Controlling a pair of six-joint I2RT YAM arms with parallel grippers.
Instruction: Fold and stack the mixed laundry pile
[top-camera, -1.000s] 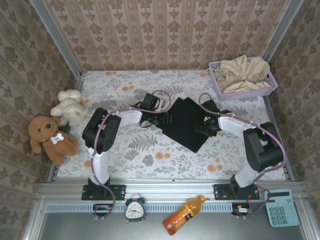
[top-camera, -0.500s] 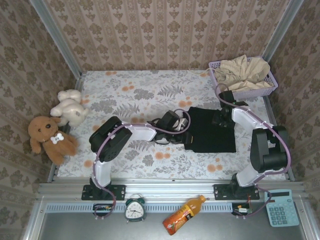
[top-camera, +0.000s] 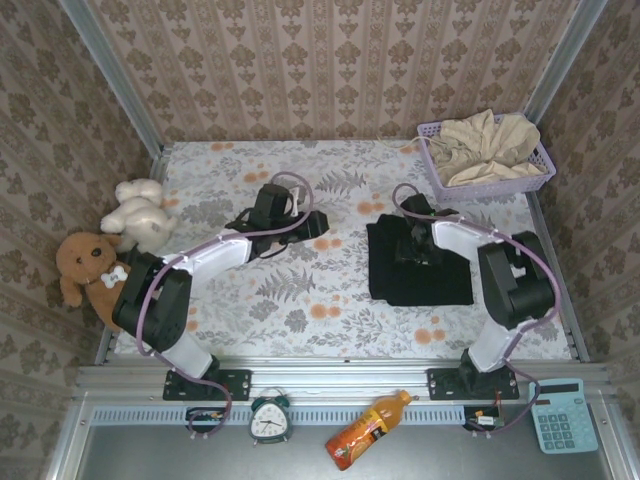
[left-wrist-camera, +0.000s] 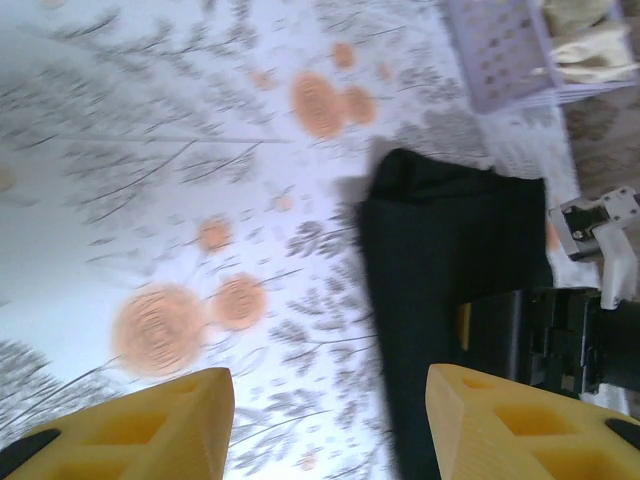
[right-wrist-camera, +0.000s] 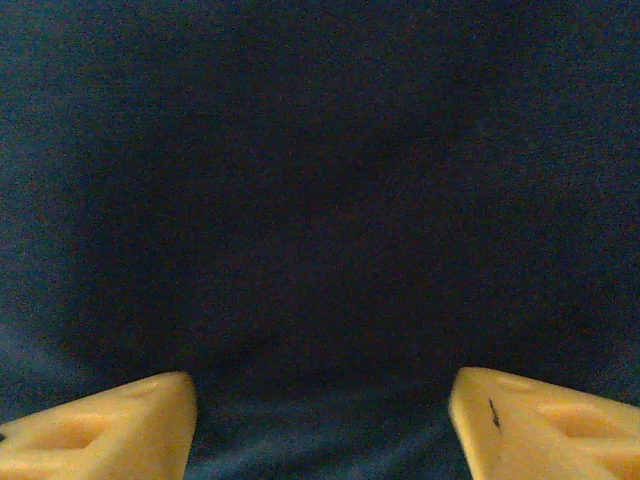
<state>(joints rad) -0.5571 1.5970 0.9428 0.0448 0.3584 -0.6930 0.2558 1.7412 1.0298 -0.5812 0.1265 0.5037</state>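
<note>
Folded black T-shirt (top-camera: 422, 284) lies flat on my desk (top-camera: 300, 290), presumably as stack base; left fingers (left-wrist-camera: 150, 420) and right fingers (right-wrist-camera: 110, 420) spread, empty.

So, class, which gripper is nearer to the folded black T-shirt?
Right. The right gripper hovers directly over the black T-shirt, jaws open. The left gripper is off to the shirt's left, over the floral tablecloth, apart from it.

Teddy bear (top-camera: 100, 275), clock (top-camera: 269, 418), bottle (top-camera: 365, 430), calculator (top-camera: 563, 415)
</note>
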